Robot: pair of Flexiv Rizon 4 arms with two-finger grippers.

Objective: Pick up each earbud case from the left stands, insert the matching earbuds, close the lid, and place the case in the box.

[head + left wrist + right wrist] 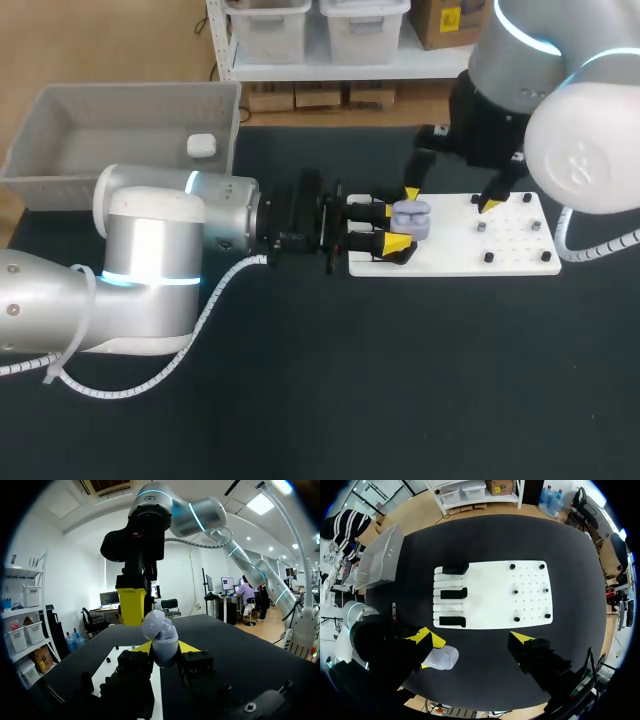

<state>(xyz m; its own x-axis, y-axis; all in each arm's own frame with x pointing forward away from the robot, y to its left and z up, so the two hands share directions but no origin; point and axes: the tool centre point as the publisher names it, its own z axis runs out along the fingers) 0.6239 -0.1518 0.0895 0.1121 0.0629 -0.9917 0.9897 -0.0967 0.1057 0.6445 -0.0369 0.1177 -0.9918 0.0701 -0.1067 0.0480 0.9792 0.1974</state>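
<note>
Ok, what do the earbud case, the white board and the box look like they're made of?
Earbud case: likely smooth lavender plastic, going by the soft highlights on its rounded shell.
White board: rigid and matte, probably plastic or painted sheet; it is flat, with even peg holes.
Box: grey moulded plastic, judging by the tapered walls and lipped rim.

no legible text or numbers

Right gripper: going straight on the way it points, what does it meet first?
Most likely the flat white pegboard below it. Depth is unclear, though: one yellow fingertip sits near the lavender earbud case held by the left gripper.
</note>
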